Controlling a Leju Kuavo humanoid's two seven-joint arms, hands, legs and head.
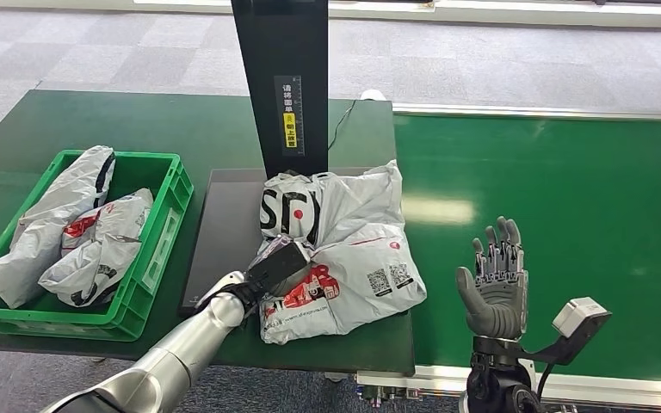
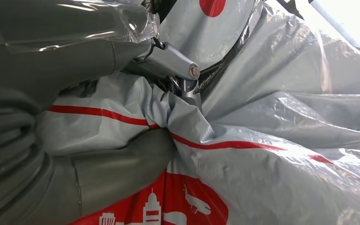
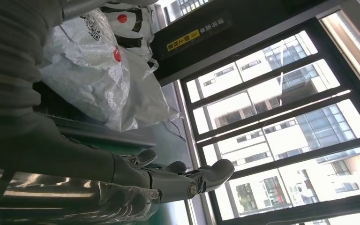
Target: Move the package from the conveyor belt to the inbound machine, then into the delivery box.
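Observation:
A grey plastic package (image 1: 344,249) with red and black print lies on the black platform (image 1: 224,232) of the inbound machine, below its dark upright post (image 1: 280,82). My left hand (image 1: 277,267) grips the package's near left side; up close, the thumb (image 2: 122,164) and fingers (image 2: 168,63) pinch a fold of the grey film (image 2: 272,122). My right hand (image 1: 495,284) hovers open, fingers spread upward, over the green conveyor belt (image 1: 568,215), apart from the package. In the right wrist view the right hand's fingers (image 3: 183,180) hold nothing and the package (image 3: 98,70) lies beyond them.
A green delivery box (image 1: 159,249) stands on the table at the left and holds several grey packages (image 1: 69,232). A thin black cable (image 1: 342,120) runs behind the post. The belt's metal edge (image 1: 447,374) is near my right arm.

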